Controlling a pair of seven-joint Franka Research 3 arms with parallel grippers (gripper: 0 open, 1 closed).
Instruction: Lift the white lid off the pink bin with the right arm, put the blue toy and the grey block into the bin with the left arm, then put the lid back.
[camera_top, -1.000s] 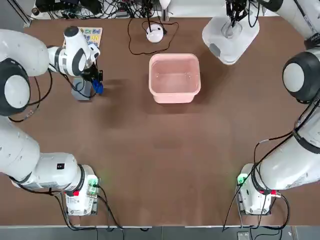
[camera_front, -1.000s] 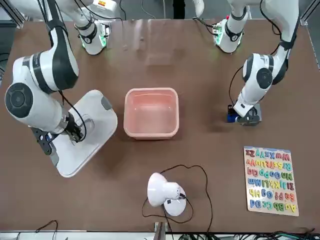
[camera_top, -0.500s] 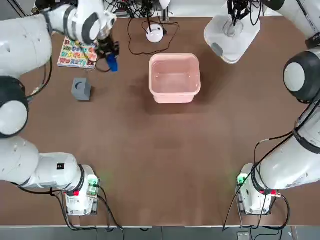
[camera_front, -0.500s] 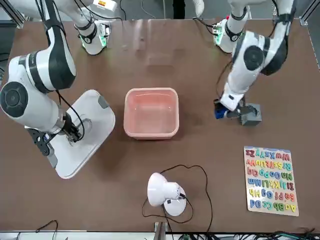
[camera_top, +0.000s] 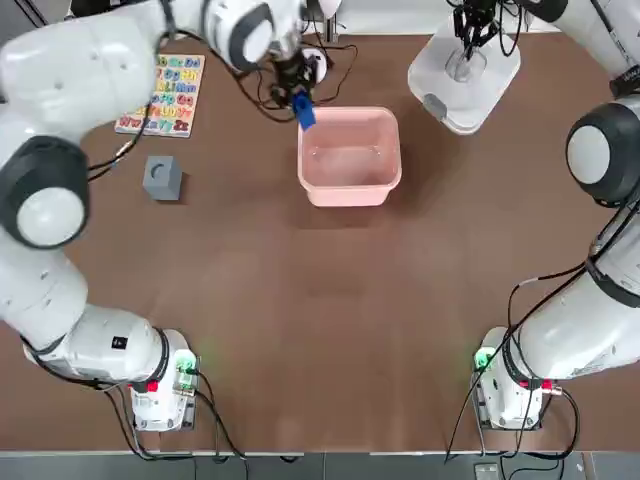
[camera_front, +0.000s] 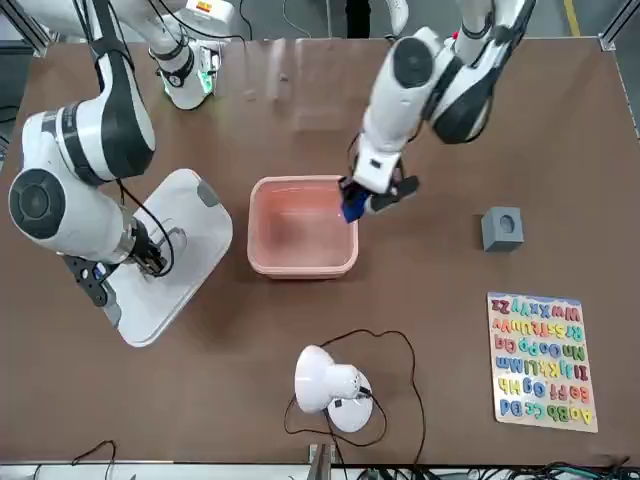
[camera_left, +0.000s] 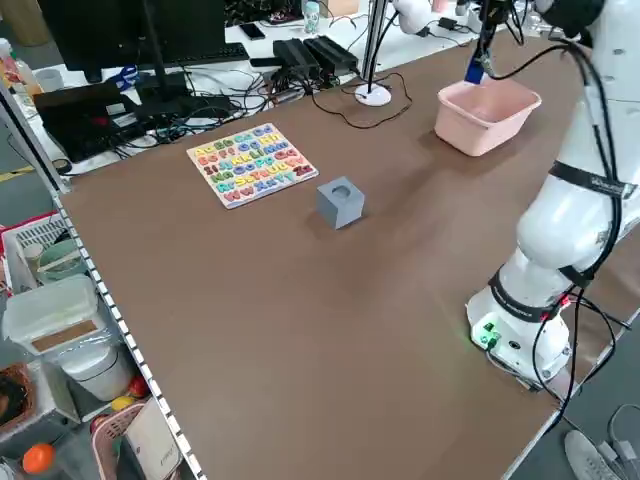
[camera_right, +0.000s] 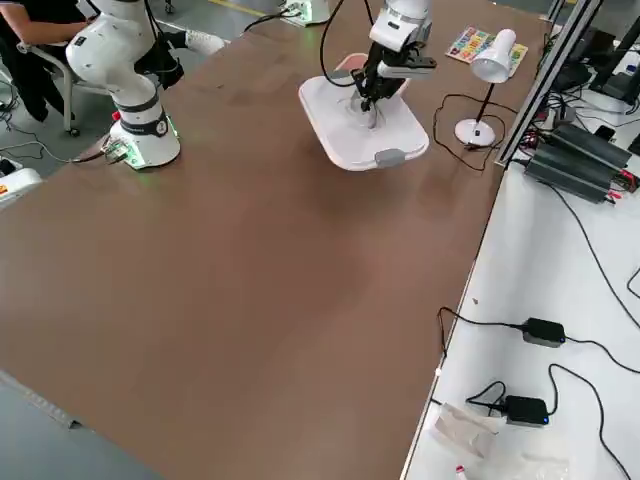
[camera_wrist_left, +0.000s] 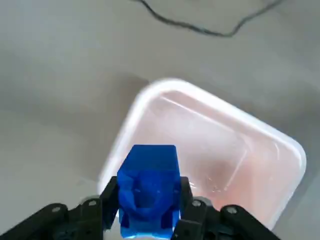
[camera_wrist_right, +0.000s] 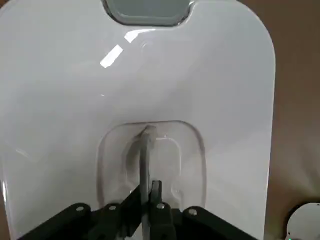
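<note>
Blue toy: biggest change. A second ago it was right by the block; now my left tool (camera_top: 298, 92) has carried the blue toy (camera_front: 353, 205) across to the left side of the pink bin (camera_top: 350, 165), well above the rim and not in it.
Left tool: closed on the toy, one finger each side, nothing sloppy.
Grey block (camera_top: 163, 178): hasn't budged, but the top view gets a proper look at it now that my arm's off it. Matte-looking cube, round dimple on one face, sitting on the desk (camera_top: 300, 300).
Bin: pale pink, smooth and shiny inside, rounded corners, open top. Same spot as before.
White lid (camera_wrist_right: 55, 100): off the bin, out on my right side, pretty much where it was. Glossy white plastic, rounded corners, grey clips, clear handle (camera_wrist_right: 144, 165) in the middle.
Right tool (camera_wrist_right: 146, 187): pinched narrow on that thin handle.
Left arm (camera_top: 80, 80): stretched well out from its base, bent at the elbow, wrist angled down by the bin.
Right arm (camera_top: 600, 150): bent, reaching out to the lid.
Alphabet board (camera_front: 543, 362): flat, colourful letters, near the block.
</note>
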